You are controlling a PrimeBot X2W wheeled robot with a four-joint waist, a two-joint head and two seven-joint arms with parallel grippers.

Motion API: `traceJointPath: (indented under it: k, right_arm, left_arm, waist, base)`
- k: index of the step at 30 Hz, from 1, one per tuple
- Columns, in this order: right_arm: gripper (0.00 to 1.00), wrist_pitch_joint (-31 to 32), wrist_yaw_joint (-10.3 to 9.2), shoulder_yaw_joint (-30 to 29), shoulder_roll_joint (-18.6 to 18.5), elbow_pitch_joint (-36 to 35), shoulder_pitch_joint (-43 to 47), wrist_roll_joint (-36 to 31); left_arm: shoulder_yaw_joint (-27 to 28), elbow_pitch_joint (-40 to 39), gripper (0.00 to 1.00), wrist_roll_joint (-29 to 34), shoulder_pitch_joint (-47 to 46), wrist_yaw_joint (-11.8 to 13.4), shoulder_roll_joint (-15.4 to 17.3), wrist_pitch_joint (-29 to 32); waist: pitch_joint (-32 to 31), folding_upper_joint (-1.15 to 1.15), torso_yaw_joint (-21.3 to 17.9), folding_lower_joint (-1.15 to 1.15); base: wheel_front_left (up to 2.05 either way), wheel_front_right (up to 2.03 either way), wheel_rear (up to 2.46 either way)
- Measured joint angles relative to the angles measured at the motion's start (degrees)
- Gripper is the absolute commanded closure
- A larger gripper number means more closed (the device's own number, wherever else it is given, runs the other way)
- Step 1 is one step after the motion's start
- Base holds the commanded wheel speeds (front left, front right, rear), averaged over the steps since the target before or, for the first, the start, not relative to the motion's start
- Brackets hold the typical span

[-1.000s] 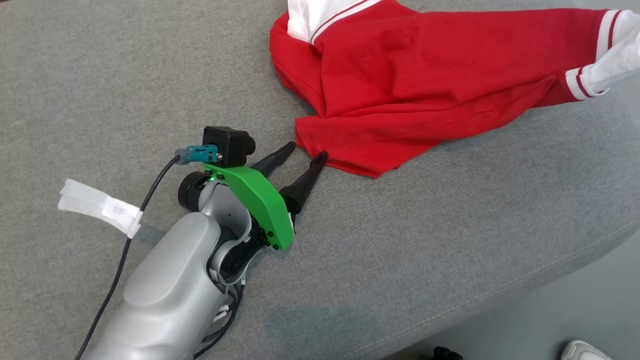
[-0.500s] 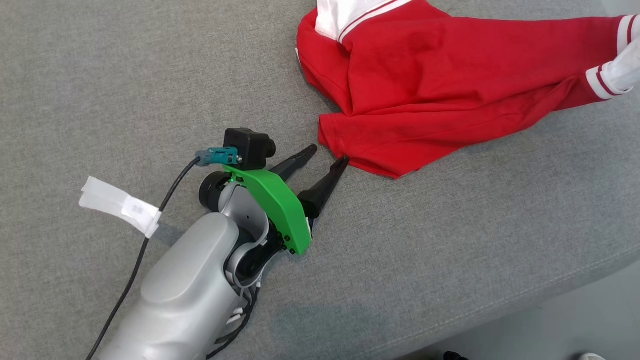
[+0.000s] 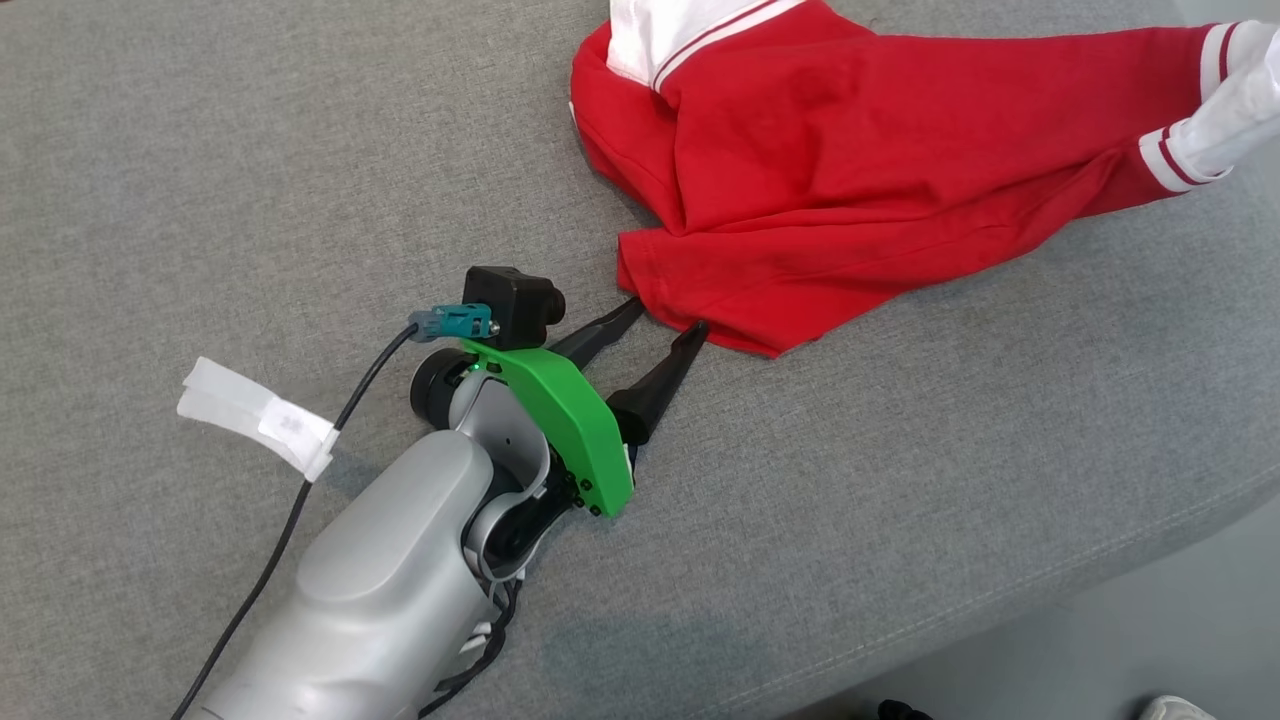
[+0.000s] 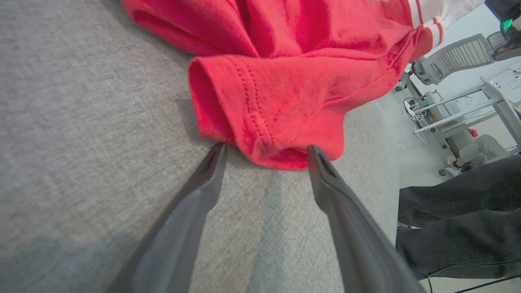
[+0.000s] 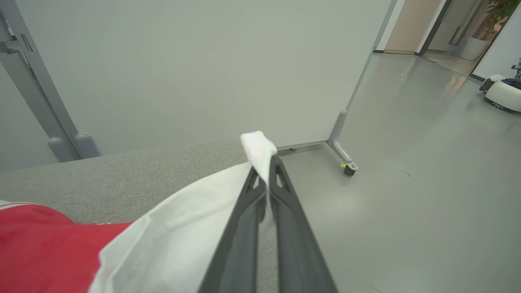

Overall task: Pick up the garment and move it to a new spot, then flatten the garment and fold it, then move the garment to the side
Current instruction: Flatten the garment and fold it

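Red shirt (image 3: 850, 170): lay crumpled on grey upholstery (image 3: 200, 150), hem corner between tips of left hand (image 3: 668, 316), fingers spread. Right hand (image 5: 265, 171) pinched white sleeve (image 5: 183, 232). Step, judged: flattening. Next: close on hem, draw taut.

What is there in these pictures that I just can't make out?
- Head view: the garment runs past the top edge, and its white striped end past the right edge.
- Head view: the print on the white tag is too small to read.
- Left wrist view: the person is cut off by the right edge; dark legs show.
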Motion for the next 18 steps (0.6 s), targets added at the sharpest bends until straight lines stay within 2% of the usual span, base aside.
traceJointPath:
  k: [6, 7, 9, 14, 17, 18]
  right_arm:
    - [1.00, -0.5, 0.07, 0.1, 0.2, 0.8, -0.5, -0.3]
    - [1.00, -0.5, 0.08, 0.2, 0.2, 0.9, -0.7, -0.3]
    - [1.00, -0.6, 0.37, 0.3, 0.3, 1.2, -0.9, -0.3]
    - [1.00, -1.1, 0.56, 0.4, 0.6, 2.1, -1.1, -0.2]
    - [1.00, -1.3, 0.57, 0.4, 0.7, 2.7, -1.1, -0.3]
    - [1.00, -1.3, 0.57, 0.4, 0.8, 2.9, -1.1, -0.2]
  left_arm:
    - [-1.3, 0.8, 0.01, -0.2, -0.7, 0.0, 0.0, -0.7]
    - [-1.5, 0.9, 0.13, -0.4, -0.7, 0.0, 0.0, -0.9]
    - [-1.8, 1.1, 0.50, -0.8, -1.0, 0.0, 0.0, -1.0]
    - [-3.2, 1.1, 0.52, -1.5, -1.2, 0.0, 0.0, -2.4]
    - [-3.8, 1.1, 0.67, -2.0, -1.4, 0.0, 0.0, -3.0]
    - [-4.0, 1.0, 0.69, -2.3, -1.5, 0.0, 0.0, -3.3]
  waist:
    - [0.0, 0.00, -0.4, 0.00]
    - [0.0, 0.00, -0.4, 0.00]
    - [0.0, 0.00, -0.5, 0.00]
    - [0.0, 0.00, -0.6, 0.00]
    - [0.0, 0.00, -0.5, 0.00]
    - [-0.1, 0.00, -0.5, 0.00]
  base:
    - [0.00, 0.00, 0.00]
    - [0.00, 0.00, 0.00]
    - [0.00, 0.00, 0.00]
    - [0.00, 0.00, 0.00]
    - [0.00, 0.00, 0.00]
    - [0.00, 0.00, 0.00]
